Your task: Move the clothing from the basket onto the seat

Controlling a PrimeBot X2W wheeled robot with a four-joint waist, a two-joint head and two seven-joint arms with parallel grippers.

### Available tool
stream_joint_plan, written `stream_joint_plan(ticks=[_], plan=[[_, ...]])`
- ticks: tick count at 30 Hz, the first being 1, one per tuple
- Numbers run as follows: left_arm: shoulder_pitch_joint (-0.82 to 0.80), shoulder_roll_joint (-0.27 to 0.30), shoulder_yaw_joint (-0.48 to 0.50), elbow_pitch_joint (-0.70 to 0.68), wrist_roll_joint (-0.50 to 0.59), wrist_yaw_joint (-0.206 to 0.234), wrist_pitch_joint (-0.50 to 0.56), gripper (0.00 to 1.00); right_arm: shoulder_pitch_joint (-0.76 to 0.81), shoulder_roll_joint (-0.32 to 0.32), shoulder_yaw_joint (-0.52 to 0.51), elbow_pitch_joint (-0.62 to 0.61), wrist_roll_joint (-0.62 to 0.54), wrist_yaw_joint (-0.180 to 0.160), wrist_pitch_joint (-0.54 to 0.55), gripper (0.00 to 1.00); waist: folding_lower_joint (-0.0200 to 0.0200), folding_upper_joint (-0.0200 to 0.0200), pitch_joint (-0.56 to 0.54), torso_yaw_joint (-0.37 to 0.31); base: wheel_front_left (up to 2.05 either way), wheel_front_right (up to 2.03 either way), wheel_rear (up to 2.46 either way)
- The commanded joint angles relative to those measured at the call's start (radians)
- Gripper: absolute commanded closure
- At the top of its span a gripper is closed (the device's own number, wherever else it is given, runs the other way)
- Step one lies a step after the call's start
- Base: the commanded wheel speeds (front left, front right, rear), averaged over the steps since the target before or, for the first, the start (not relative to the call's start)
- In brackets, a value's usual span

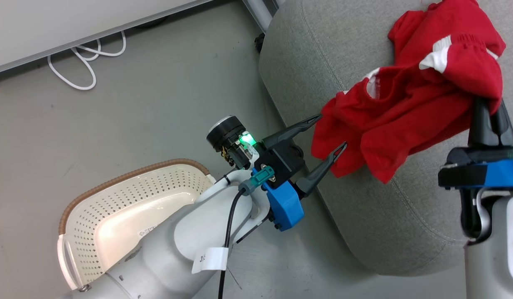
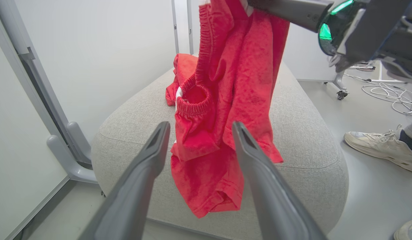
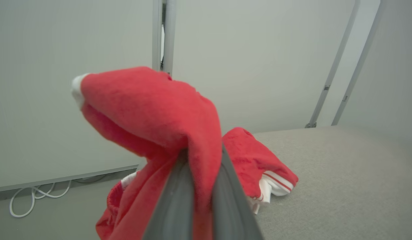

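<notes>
The right pincer (image 1: pixel 489 112), clenched on a bright red soft garment with white trim (image 1: pixel 406 112), hangs it over the edge of the large grey woven seat (image 1: pixel 322 50), likely to drop it there. The left pincer (image 1: pixel 331 132) gapes, released, beside the hem (ready to help). The paper label (image 1: pixel 147 229) in the cream-white perforated basket (image 1: pixel 156 182) is too small to read.

The right tool (image 1: pixel 489 109) pinches the clothing (image 1: pixel 406 112) over the seat (image 1: pixel 318 54) while the left tool (image 1: pixel 332 131) stands spread beside it.
</notes>
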Motion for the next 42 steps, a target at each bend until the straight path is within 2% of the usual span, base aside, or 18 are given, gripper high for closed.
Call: stream_joint_plan(ticks=[1,5,11,15,19,23,31,42], plan=[[-0.011,0.012,0.003,-0.004,-0.001,0.005,-0.003,0.00,-0.032,-0.005,0.002,-0.014,-0.003,0.000,-0.004,1.00,0.0000,-0.0001,0.007,-0.001,0.00,0.00,0.00],[-0.023,0.022,0.006,-0.014,0.003,0.013,-0.001,0.00,-0.109,-0.050,0.022,-0.035,-0.010,0.000,-0.004,1.00,0.0000,-0.0001,0.031,-0.004,0.00,0.00,0.00],[-0.047,0.048,0.014,-0.034,0.008,0.022,0.007,0.00,-0.291,-0.164,-0.006,-0.063,-0.018,0.000,-0.003,1.00,0.0000,-0.0001,0.086,-0.004,0.00,0.00,0.00],[-0.077,0.067,0.023,-0.056,0.014,0.031,0.018,0.00,-0.438,-0.268,-0.089,-0.058,-0.013,0.000,-0.003,1.00,0.0000,-0.0001,0.148,0.001,0.00,0.00,0.00],[-0.113,0.087,0.026,-0.085,0.027,0.038,0.036,0.00,-0.543,-0.374,-0.192,0.002,0.012,0.000,-0.003,1.00,0.0000,-0.0001,0.220,0.011,0.00,0.00,0.00],[-0.148,0.113,0.029,-0.119,0.039,0.046,0.057,0.00,-0.599,-0.434,-0.261,0.079,0.019,0.000,-0.002,1.00,0.0000,-0.0001,0.288,0.016,0.00,0.00,0.00],[-0.191,0.141,0.028,-0.165,0.057,0.053,0.078,0.00,-0.584,-0.426,-0.290,0.219,-0.021,0.000,-0.002,1.00,0.0000,-0.0001,0.372,0.022,0.00,0.00,0.00],[-0.196,0.173,0.026,-0.206,0.060,0.069,0.095,0.00,-0.494,-0.281,-0.325,0.343,-0.033,0.000,-0.002,1.00,0.0000,-0.0001,0.428,0.034,0.00,0.00,0.00]])
